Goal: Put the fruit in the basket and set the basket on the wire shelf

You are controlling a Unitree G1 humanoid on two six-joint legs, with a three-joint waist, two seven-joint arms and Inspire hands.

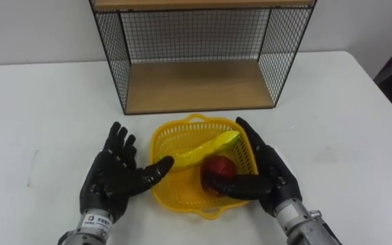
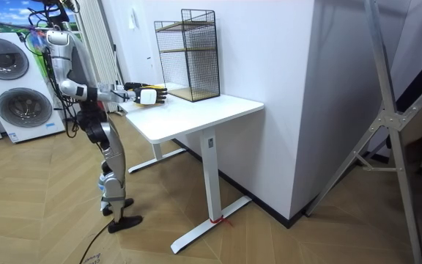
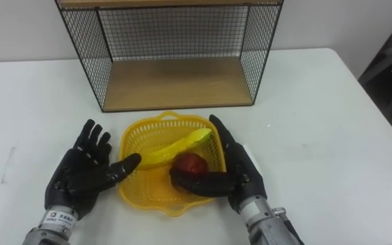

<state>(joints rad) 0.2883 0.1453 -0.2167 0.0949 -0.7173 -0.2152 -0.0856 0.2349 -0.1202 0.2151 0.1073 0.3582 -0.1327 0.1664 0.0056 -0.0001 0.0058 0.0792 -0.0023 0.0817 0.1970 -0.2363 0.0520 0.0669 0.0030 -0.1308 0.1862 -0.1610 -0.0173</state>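
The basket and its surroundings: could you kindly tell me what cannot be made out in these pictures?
Basket, right wall, eye views: behind the right hand.
Red fruit, lower part, eye views: under that hand's thumb.
Wire shelf, top, eye views: cut off by the upper edge.
Basket contents, room view: too small to tell.
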